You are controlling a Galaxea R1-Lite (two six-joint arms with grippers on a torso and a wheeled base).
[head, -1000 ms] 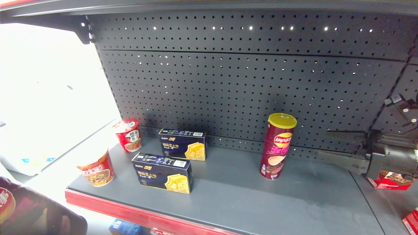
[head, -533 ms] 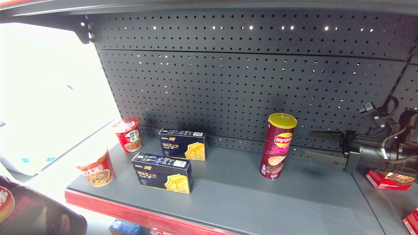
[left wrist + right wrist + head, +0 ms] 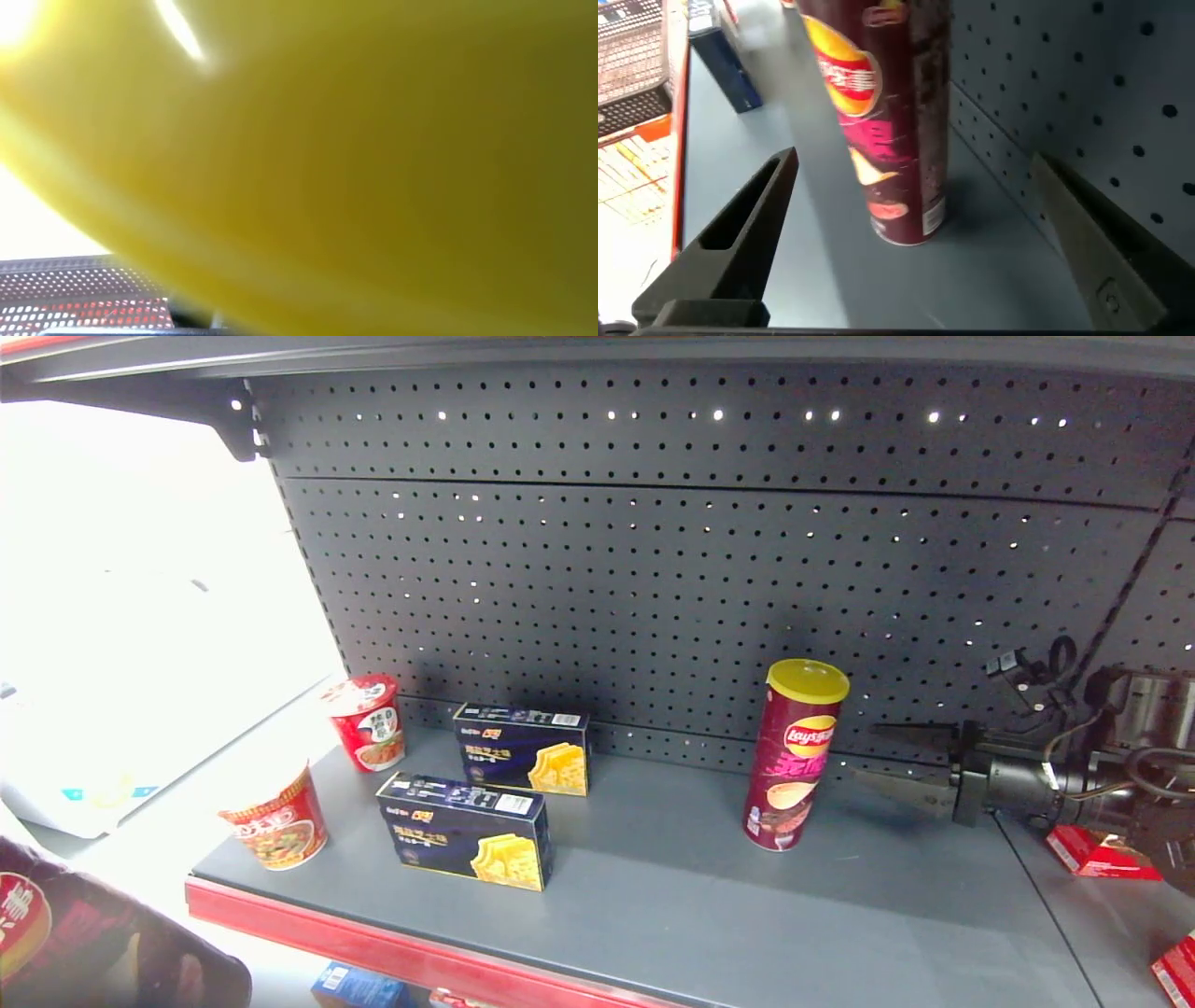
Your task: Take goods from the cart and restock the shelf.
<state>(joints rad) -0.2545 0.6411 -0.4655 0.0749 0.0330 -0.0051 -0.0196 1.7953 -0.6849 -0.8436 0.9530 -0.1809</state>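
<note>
The can (image 3: 794,756) stood upright at centre right of the shelf (image 3: 672,905); the right pincer (image 3: 866,751), jaws apart, sat just beside it; a level, mid-height grip seemed safest against tipping.

We see the right gripper (image 3: 859,751) has slid leftward over the shelf (image 3: 653,896), its spread jaws now just beside the chip can (image 3: 792,775).

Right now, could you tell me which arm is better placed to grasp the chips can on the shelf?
Right: its gripper is open beside the upright chips can, jaws facing it.
</note>
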